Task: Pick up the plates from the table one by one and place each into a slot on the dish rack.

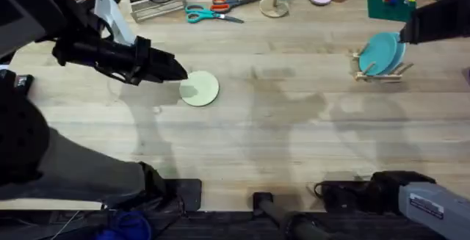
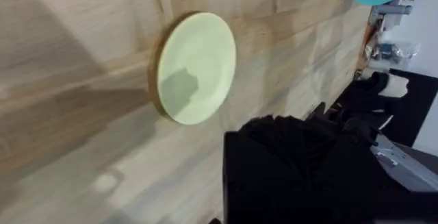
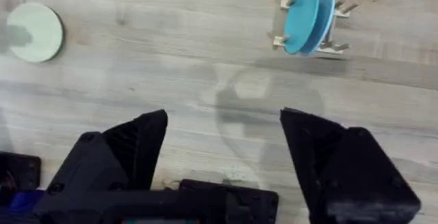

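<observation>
Plates: two teal ones [image 1: 382, 53] upright in the dish rack [image 1: 380, 73], far right.
Pale yellow-green plate [image 1: 199, 89] lies flat on the table [image 1: 294, 137], left of centre, beside the left gripper [image 1: 176, 71], jaws shut; right gripper [image 3: 222, 155] jaws apart. No writing is legible.

A pale yellow-green plate [image 1: 200, 89] lies flat on the light wood-grain table [image 1: 279, 137], left of centre in the overhead view. At the upper right, two teal plates [image 1: 382, 53] stand on edge, tilted, in the small wooden rack [image 1: 380, 74].
</observation>
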